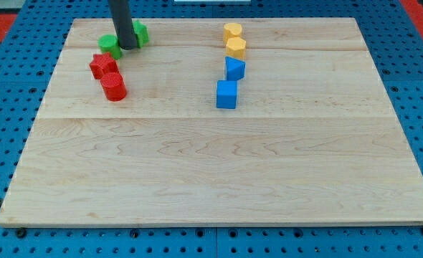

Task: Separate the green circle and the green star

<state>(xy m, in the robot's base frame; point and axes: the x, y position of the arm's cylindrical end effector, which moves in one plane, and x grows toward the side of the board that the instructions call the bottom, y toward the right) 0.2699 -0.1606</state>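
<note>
Briefly: my tip (127, 47) was seen wedged between the two green blocks at the 11 o'clock corner of the tabletop (211, 179). One green block (109, 44) was touching it at 9 o'clock, the other green block (140, 32) at 1 o'clock. Circle and star could be told apart, though the star was partly hidden by the rod. The tool was one plain rod, so its spread or pinch state cannot be told. A red block (103, 66) and a red cylinder (114, 86) stood next to each other at 6 o'clock of the greens. Two yellow blocks (234, 39) and two blue blocks (230, 81) were lined up well apart at 3 o'clock.
</note>
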